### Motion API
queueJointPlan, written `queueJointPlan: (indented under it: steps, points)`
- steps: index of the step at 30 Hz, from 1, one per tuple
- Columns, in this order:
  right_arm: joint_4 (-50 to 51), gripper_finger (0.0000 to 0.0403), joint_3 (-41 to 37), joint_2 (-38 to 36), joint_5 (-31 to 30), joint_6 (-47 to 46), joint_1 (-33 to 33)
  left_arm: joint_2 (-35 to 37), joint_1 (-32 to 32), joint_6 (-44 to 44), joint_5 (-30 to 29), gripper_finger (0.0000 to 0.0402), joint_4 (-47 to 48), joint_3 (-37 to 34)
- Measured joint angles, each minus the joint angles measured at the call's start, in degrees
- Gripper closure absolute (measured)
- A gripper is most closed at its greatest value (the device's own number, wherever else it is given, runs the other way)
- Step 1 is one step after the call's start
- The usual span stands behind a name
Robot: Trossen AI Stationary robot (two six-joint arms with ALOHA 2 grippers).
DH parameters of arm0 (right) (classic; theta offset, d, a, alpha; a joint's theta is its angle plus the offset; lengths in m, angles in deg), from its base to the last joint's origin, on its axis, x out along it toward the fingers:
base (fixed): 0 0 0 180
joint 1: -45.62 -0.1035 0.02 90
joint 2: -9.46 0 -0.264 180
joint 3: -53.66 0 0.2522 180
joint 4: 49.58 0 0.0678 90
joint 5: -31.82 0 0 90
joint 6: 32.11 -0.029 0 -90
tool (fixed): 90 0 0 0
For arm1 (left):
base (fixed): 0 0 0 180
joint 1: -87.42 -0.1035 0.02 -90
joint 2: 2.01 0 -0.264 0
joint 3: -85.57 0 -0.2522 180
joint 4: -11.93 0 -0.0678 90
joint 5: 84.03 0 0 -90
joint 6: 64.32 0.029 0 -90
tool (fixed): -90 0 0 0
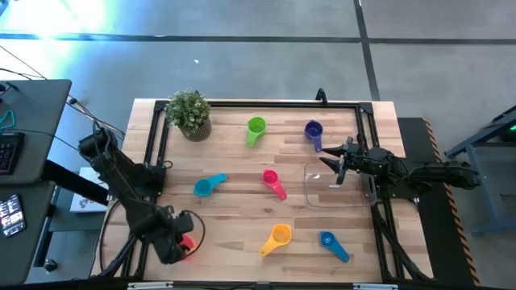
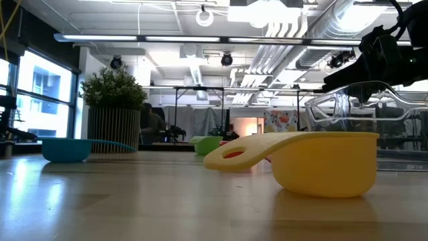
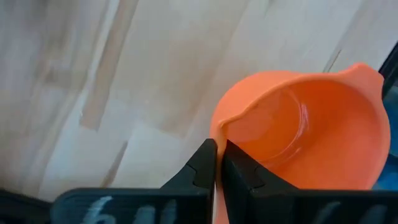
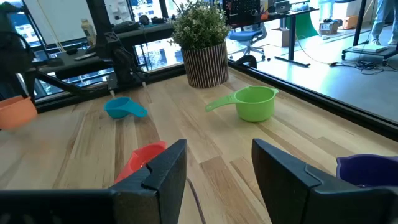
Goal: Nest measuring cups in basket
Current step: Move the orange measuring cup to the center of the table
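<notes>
High view: I see the left pincer (image 1: pixel 181 244) at the near left corner of the tabletop (image 1: pixel 242 201), closed on the rim of the salmon cup (image 1: pixel 188 242). The right pincer (image 1: pixel 334 165) sits at the right side, at the far edge of the clear basket (image 1: pixel 318 193), which lies at the right of the tabletop. The green cup (image 1: pixel 255 129) and purple cup (image 1: pixel 314 132) lie toward the far edge, the purple one just beyond the basket. The teal cup (image 1: pixel 209 186) and magenta cup (image 1: pixel 272 182) lie mid-table, the orange cup (image 1: pixel 277 237) and blue cup (image 1: pixel 331 243) near the front edge. A potted plant (image 1: pixel 189 113) stands at the far left corner.

Low view: the orange cup (image 2: pixel 314 161) fills the foreground, sitting upright. The basket (image 2: pixel 361 127) is behind it to the right, resting flat on the tabletop, under the right arm. The teal cup (image 2: pixel 67 148) rests at left in front of the plant (image 2: pixel 114 107); the green cup (image 2: pixel 208 144) is farther back.

Left wrist view: my left fingers (image 3: pixel 205 168) are pressed together, pinching the salmon cup's (image 3: pixel 311 130) rim.

Right wrist view: the right fingers (image 4: pixel 165 171) stand apart, a faint clear edge between them. Beyond lie the magenta cup (image 4: pixel 142 158), teal cup (image 4: pixel 124 107), green cup (image 4: pixel 252 102), plant (image 4: pixel 202 43), the purple cup (image 4: pixel 370 169) at the edge, and the salmon cup (image 4: pixel 15 111) far off.
</notes>
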Motion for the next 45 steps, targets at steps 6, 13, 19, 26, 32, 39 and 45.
queueJointPlan:
  steps: [6, 13, 19, 26, 32, 39, 45]
  points:
    - [-0.02, 0.0229, 0.01, 0.00, 0.02, 0.00, 0.02, 3.06, -6.11, 7.20, -0.11, 0.0398, -0.07, 0.02]
    - [-0.02, 0.0229, 0.00, -0.02, 0.01, 0.00, 0.01, 5.61, -12.72, 14.94, -0.09, 0.0398, -0.44, 0.04]
    - [-0.01, 0.0229, 0.01, -0.01, 0.01, 0.00, 0.02, 7.00, -18.25, 21.90, 0.16, 0.0398, -1.38, 0.07]
    - [-0.02, 0.0229, -0.01, -0.02, 0.00, 0.00, 0.00, 7.01, -24.66, 30.65, 1.66, 0.0398, -3.77, 0.11]
    - [-0.01, 0.0229, 0.00, -0.01, 0.01, 0.00, 0.01, 6.96, -29.47, 35.29, 2.37, 0.0398, -5.12, 0.11]
    - [0.00, 0.0229, 0.00, 0.00, 0.02, 0.00, 0.00, 5.02, -32.59, 36.20, 2.97, 0.0398, -6.40, 0.11]
    - [-0.02, 0.0229, -0.01, -0.02, 0.00, 0.00, 0.02, 0.56, -34.10, 35.33, 2.99, 0.0393, -9.04, 0.11]
